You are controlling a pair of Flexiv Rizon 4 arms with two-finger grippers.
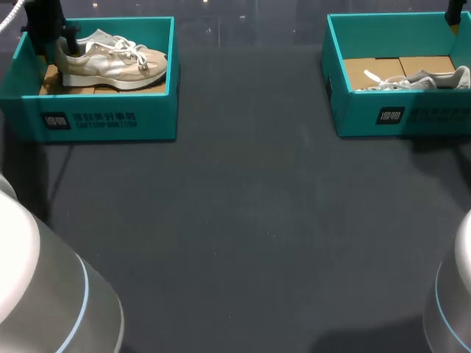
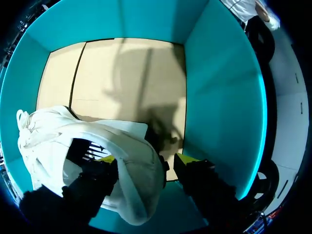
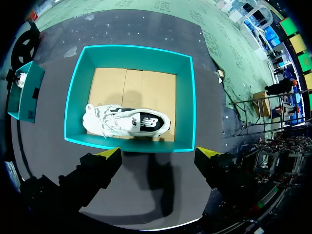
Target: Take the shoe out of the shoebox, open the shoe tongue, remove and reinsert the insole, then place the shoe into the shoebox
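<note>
— Head view?
— The left shoe (image 1: 110,62) stands upright in the left shoebox (image 1: 110,121). The right shoe (image 1: 419,79) stands upright in the right shoebox (image 1: 353,118).
— Left wrist?
— The left tool (image 2: 146,161) is released and straddles the heel, its outer finger (image 2: 187,161) just clear.
— Right wrist?
— The right tool (image 3: 158,156) is released above the desk (image 3: 146,195), near its shoebox.

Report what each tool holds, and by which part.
Nothing is held. The left tool straddles the heel of the white lace-up shoe, its outer finger not touching. The right tool hangs open above a teal cardboard shoebox.
</note>
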